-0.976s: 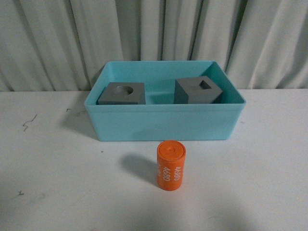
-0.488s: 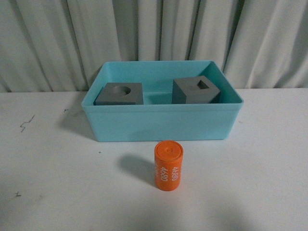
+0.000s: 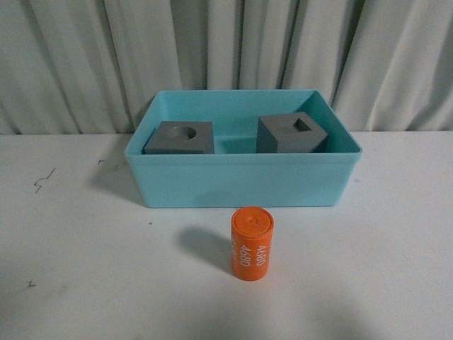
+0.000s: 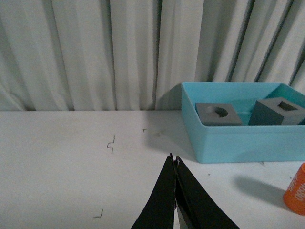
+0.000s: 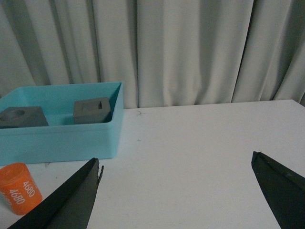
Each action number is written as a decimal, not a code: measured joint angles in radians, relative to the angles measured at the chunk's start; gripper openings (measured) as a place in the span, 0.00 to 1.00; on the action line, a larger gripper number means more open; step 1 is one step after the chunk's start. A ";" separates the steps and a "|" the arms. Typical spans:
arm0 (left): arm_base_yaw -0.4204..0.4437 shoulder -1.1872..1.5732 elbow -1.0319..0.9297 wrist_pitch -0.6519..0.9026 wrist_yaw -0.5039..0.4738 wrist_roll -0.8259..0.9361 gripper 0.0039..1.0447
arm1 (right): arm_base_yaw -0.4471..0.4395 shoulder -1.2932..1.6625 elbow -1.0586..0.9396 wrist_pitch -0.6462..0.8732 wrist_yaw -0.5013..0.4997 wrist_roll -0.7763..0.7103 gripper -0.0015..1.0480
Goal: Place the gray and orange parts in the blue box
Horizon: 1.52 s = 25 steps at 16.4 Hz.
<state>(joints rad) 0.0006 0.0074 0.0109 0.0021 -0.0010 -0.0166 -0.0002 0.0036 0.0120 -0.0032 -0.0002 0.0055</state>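
Note:
The blue box (image 3: 241, 180) stands at the table's back middle. Inside it sit two gray cubes: one with a round recess (image 3: 180, 137) on the left, one with a square hole (image 3: 291, 133) on the right. The orange cylinder (image 3: 251, 243) with white digits stands upright on the table just in front of the box. Neither arm shows in the front view. In the left wrist view my left gripper (image 4: 174, 159) is shut and empty, left of the blue box (image 4: 238, 143). In the right wrist view my right gripper (image 5: 176, 162) is wide open over bare table, right of the orange cylinder (image 5: 18, 187).
A white tabletop (image 3: 85, 269) carries small dark scuff marks (image 3: 42, 180) on its left side. A pale pleated curtain (image 3: 226, 42) hangs close behind the box.
The front view shifted slightly and came back; the cubes, box and cylinder keep their places on the table.

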 joint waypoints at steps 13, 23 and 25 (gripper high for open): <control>0.000 0.000 0.000 -0.006 0.000 0.000 0.48 | 0.000 0.000 0.000 0.000 0.000 0.000 0.94; -0.001 0.000 0.000 -0.005 0.000 0.001 0.94 | 0.078 1.100 0.547 0.203 -0.203 -0.094 0.94; -0.001 0.000 0.000 -0.005 0.000 0.001 0.94 | 0.234 1.241 0.631 0.172 -0.266 -0.220 0.94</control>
<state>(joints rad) -0.0002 0.0074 0.0109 -0.0032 -0.0006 -0.0154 0.2337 1.2442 0.6434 0.1684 -0.2665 -0.2150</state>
